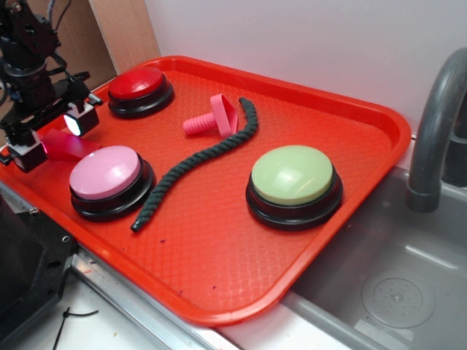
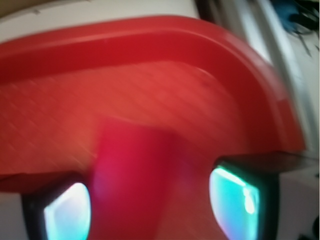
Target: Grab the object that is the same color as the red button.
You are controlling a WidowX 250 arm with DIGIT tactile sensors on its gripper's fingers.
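A red tray (image 1: 365, 189) with a dimpled floor sits beside a steel sink (image 1: 408, 277), under a pale wall. At the tray's left edge the tool (image 1: 52, 137) has its pads either side of the flat red block (image 1: 67, 146), which lies between the red button (image 1: 139, 86) and the pink button (image 1: 106, 173). The pads are wide open and do not press it yet; the wrist view is blurred. The block looks smooth, thin and hard, so it could squirt out or tip if pinched off-centre. A soft twisted rope (image 1: 201, 164) and a pink peg (image 1: 215, 119) lie well apart from it.
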